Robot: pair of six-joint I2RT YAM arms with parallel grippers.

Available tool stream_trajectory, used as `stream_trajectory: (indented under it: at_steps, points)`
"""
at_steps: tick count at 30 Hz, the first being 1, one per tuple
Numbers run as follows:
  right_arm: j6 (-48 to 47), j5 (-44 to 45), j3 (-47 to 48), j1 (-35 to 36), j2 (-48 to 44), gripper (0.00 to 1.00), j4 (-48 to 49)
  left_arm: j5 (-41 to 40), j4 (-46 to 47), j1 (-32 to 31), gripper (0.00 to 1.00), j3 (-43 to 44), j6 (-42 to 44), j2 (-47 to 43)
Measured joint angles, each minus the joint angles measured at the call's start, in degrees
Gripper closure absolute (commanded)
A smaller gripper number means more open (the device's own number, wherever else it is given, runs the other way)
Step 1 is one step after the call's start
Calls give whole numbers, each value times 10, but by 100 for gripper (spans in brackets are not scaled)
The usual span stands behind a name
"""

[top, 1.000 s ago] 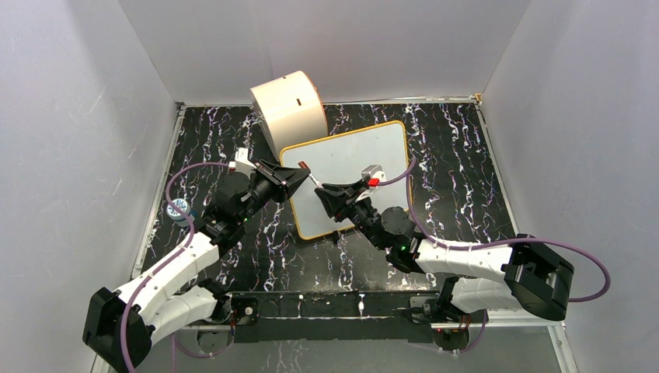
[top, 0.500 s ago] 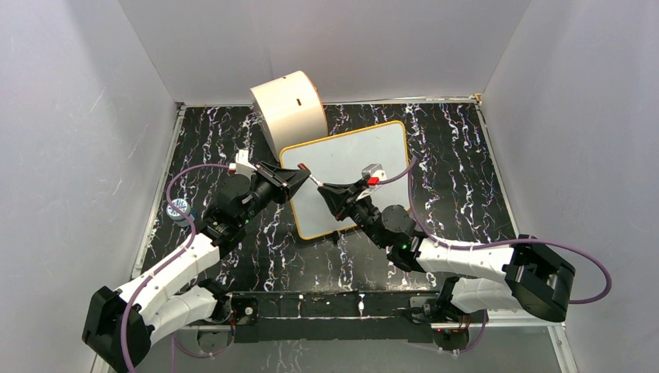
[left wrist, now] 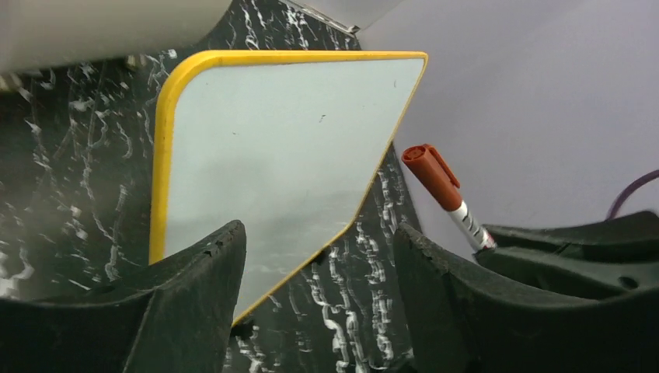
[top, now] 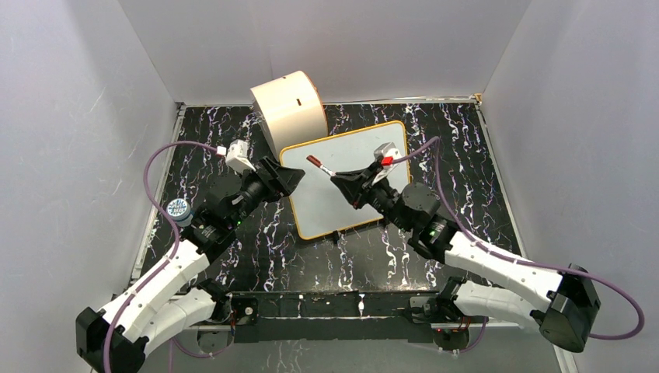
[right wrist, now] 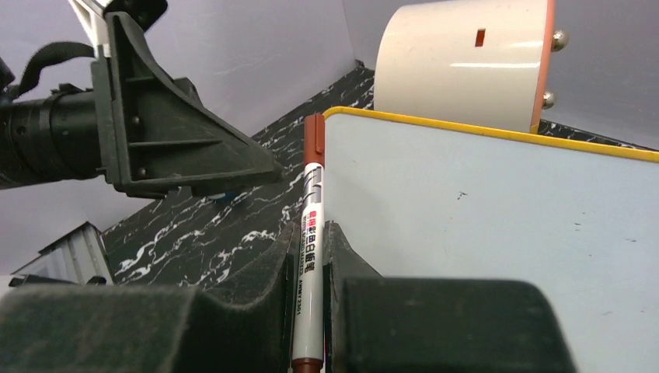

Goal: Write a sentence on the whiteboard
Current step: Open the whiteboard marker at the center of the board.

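Note:
The whiteboard (top: 353, 175) stands slanted at the back middle of the table, white with an orange rim; no sentence shows on it (left wrist: 272, 140) (right wrist: 497, 217). My right gripper (top: 339, 178) hovers over the board's left half, shut on a white marker (right wrist: 310, 233). The marker's red-brown cap (top: 314, 162) is on and points toward the left arm. My left gripper (top: 300, 178) stands open just left of the cap, a small gap away, with nothing between its fingers (left wrist: 210, 264). In the left wrist view the marker (left wrist: 441, 180) sits to the right of the jaws.
A cream cylinder drum (top: 289, 109) lies on its side behind the board's far-left corner. A small blue-topped round object (top: 179, 209) sits by the table's left edge. Grey walls close in the back and both sides.
My left gripper has opened, let go of the marker's cap end and drawn back slightly. My right arm has carried the marker up and to the right over the board.

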Motion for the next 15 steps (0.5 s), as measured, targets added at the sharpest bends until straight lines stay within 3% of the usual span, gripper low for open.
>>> stream_trajectory:
  at_steps: [5,15]
  points:
    - [3,-61,44,-50,-22,100,-123,16,-36,0,28,18,161,-17]
    - [10,-179,100,-120,-24,100,-291,151,-101,0,27,93,439,-3]
